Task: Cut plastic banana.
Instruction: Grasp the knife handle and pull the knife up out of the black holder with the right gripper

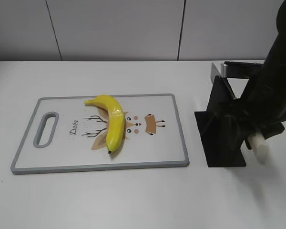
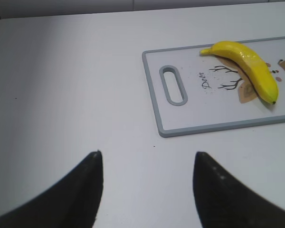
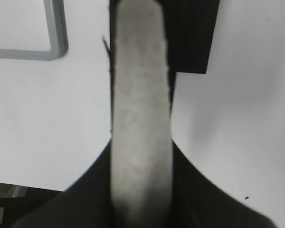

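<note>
Nearest in the exterior view, the cutting board (image 1: pixel 133 166) lies flat on the white table (image 1: pixel 133 205). On it rests the plastic banana (image 1: pixel 111 122), across the printed deer drawing, one dark tip toward the board's front edge. To the right stands a black stand (image 1: pixel 224 129). The right arm (image 1: pixel 271 90) reaches down beside it, and a white handle (image 1: pixel 259 147) protrudes below the arm. The gripper itself is visible here.

Left wrist view: the left gripper (image 2: pixel 147 190) hangs over bare table, fingers spread wide with nothing between them, well apart from the board's handle-slot end. The banana appears at upper right on the board.

Right wrist view: the right gripper (image 3: pixel 141 190) is pinched on the white handle, which fills the centre. The black stand base and one board corner show behind. The banana is out of frame here.
</note>
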Controlling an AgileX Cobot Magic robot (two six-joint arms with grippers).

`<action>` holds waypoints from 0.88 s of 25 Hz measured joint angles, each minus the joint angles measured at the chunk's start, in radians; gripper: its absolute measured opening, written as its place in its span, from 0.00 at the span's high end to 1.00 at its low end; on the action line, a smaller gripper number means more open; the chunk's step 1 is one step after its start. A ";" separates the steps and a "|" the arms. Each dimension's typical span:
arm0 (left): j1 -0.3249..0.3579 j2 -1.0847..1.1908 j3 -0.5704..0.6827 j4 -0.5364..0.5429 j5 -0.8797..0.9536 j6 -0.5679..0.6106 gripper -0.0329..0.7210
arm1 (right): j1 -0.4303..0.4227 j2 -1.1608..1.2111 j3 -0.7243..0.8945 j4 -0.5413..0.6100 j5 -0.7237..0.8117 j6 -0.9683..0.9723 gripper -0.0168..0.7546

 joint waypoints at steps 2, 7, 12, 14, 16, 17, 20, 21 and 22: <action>0.000 0.000 0.000 0.000 0.000 0.000 0.21 | 0.000 -0.002 -0.001 -0.003 0.003 0.007 0.75; 0.000 0.000 0.000 0.000 0.000 0.000 0.21 | 0.002 -0.015 -0.001 -0.004 0.009 0.010 0.75; 0.000 0.000 0.000 0.000 0.000 0.000 0.21 | 0.002 -0.098 -0.002 -0.002 0.052 0.015 0.75; 0.000 0.000 0.000 0.000 0.000 0.000 0.21 | 0.002 -0.138 -0.002 -0.002 0.060 0.017 0.75; 0.000 0.000 0.000 0.000 0.000 0.000 0.21 | 0.002 -0.180 -0.002 -0.002 0.063 0.018 0.75; 0.000 0.000 0.000 0.000 0.000 0.000 0.21 | 0.002 -0.203 -0.002 -0.002 0.064 0.019 0.75; 0.000 0.000 0.000 0.000 0.000 0.000 0.21 | 0.002 -0.263 -0.008 -0.002 0.069 0.018 0.75; 0.000 0.000 0.000 0.000 0.000 0.000 0.21 | 0.002 -0.283 -0.015 0.000 0.069 0.018 0.75; 0.000 0.000 0.000 0.000 0.000 0.000 0.21 | 0.002 -0.298 -0.022 0.001 0.069 0.018 0.75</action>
